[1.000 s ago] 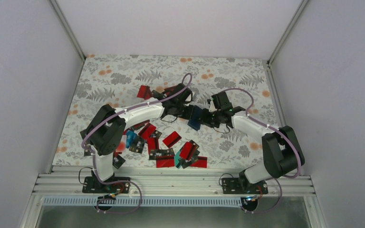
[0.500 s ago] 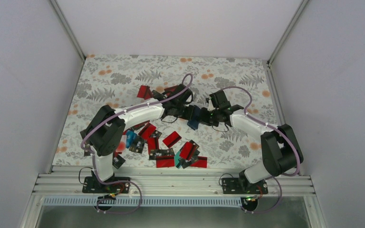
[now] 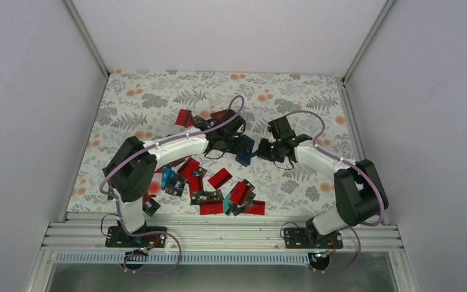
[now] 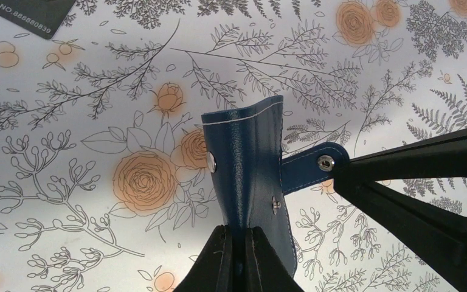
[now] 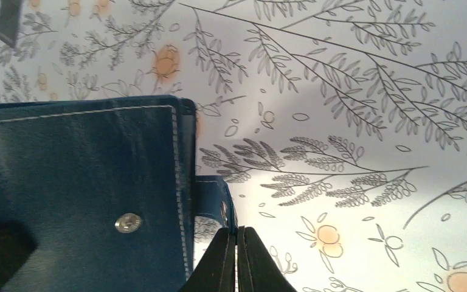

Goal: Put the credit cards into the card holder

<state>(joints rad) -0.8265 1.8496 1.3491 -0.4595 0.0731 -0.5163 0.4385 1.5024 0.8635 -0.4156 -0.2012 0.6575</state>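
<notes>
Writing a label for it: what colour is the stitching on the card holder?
White, on the dark blue card holder; clearest in the right wrist view.

Your left arm [image 3: 176, 143] rises from its base, folds at a raised elbow on the near left, and runs its forearm rightward toward centre. Your right arm [image 3: 323, 160] mirrors it: elbow high on the near right, forearm reaching leftward. The two wrists sit close together at mid-field, tips facing each other.

Left gripper [image 4: 238, 238]: jaws nearly together, clamped on the lower edge of the card holder [image 4: 249, 164].

Right gripper [image 5: 237, 236]: fingers pressed flat against each other. It appears to nip the snap tab [image 5: 216, 204] at the very tips, though the wrist view shows too little of the contact to confirm.
</notes>
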